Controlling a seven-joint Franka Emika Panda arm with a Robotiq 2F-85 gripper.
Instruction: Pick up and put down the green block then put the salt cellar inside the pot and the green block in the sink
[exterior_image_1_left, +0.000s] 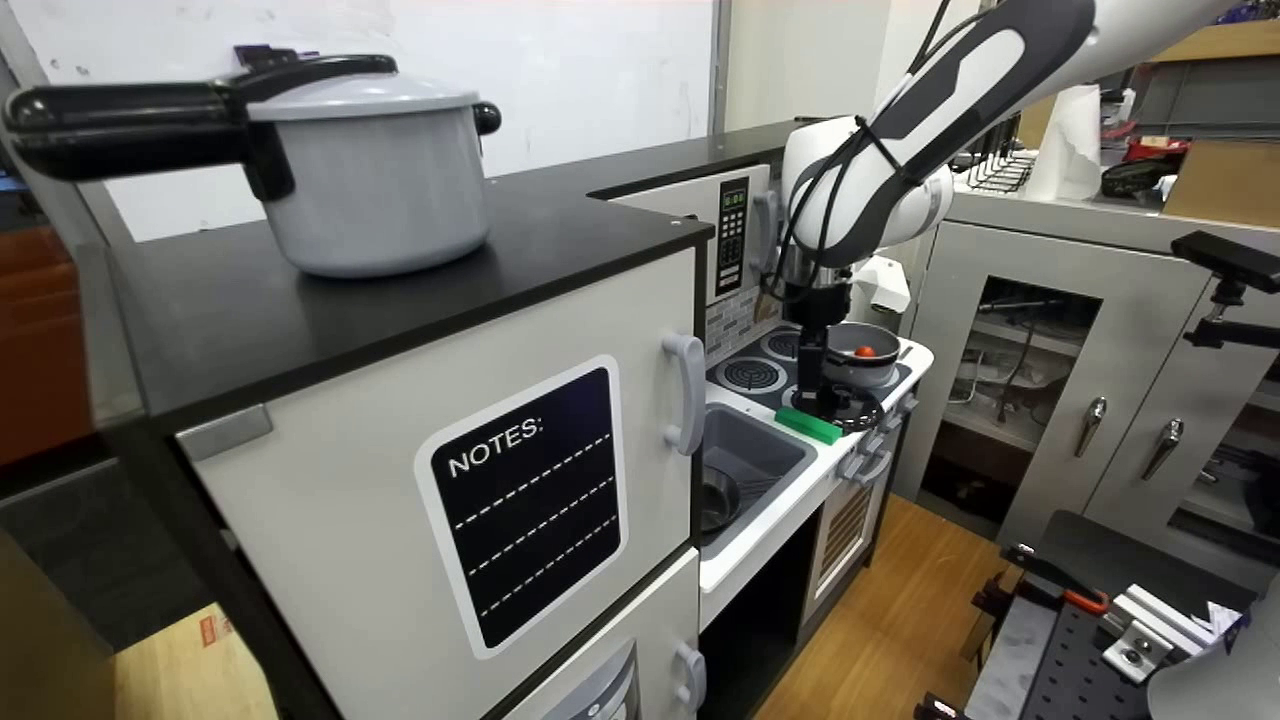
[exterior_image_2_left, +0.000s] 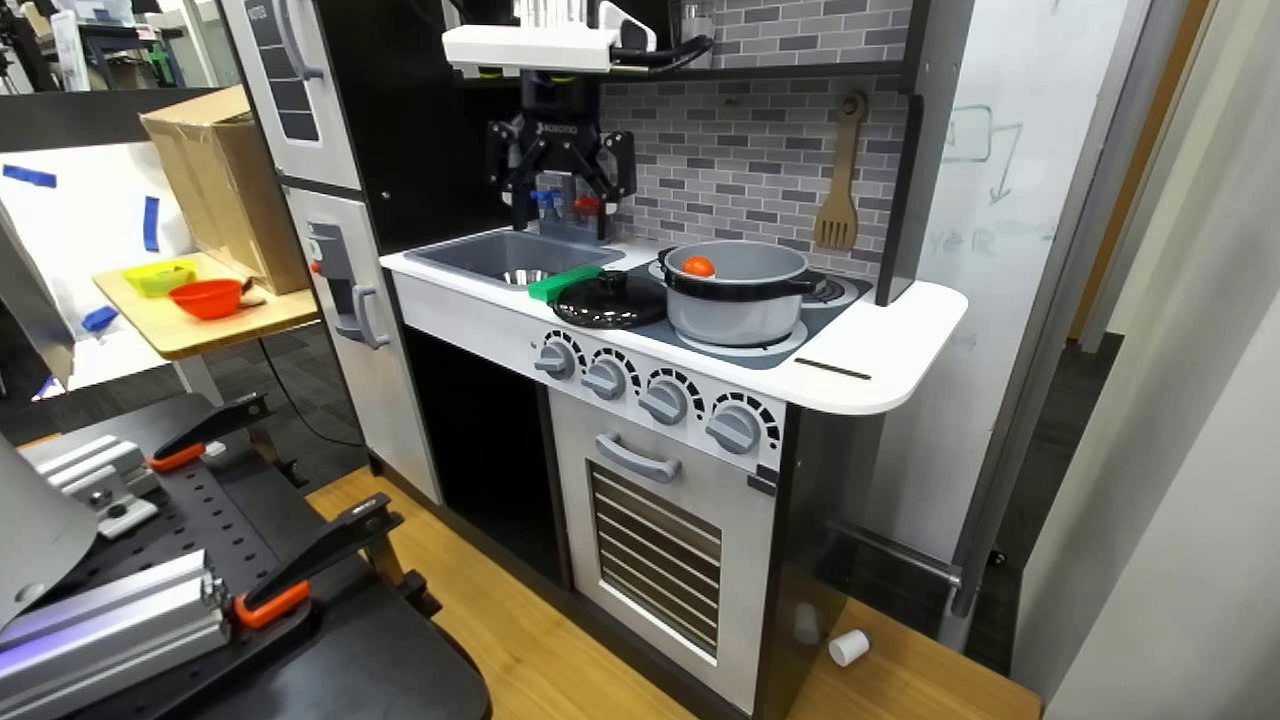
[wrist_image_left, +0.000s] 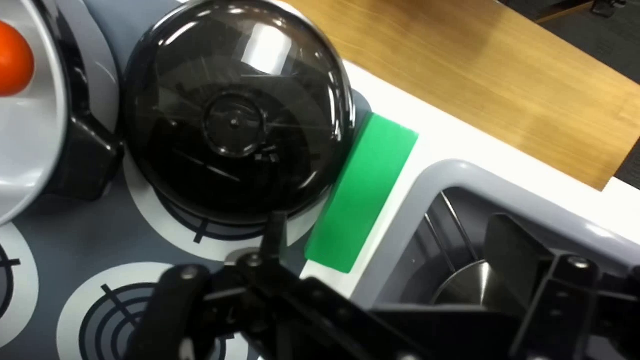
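Grey brick-patterned backsplash (exterior_image_2_left: 740, 150) stands behind the smooth white tabletop (exterior_image_2_left: 900, 345), and over it you have the white robot arm with dark panels (exterior_image_1_left: 960, 110) extending in from the upper right of an exterior view. Its long link slopes down to the left, folds at the final joints, and from there your black two-fingered tool (exterior_image_2_left: 562, 222) points down, close to vertical in both exterior views. It hangs above the tabletop where the grey stove panel with ringed burners (wrist_image_left: 75, 235) meets the grey recessed sink (wrist_image_left: 450, 172).

You have the tool spread wide, its slim black fingers (exterior_image_2_left: 520, 210) well apart. From the wrist camera you see one fingertip over the stove side and the other over the sink.

Your rectangular bright-green block (wrist_image_left: 360, 195) rests below the tool, clear of its fingers, in the strip between the sink and the round glossy black lid (wrist_image_left: 235, 75); you cannot tell whether block and lid touch. On the lid's far side from the block, your round grey pot with a black rim (exterior_image_2_left: 735, 315) stands upright on a burner, with a round orange-red ball (exterior_image_2_left: 698, 266) inside. A round metal vessel (wrist_image_left: 462, 287) sits in the sink.
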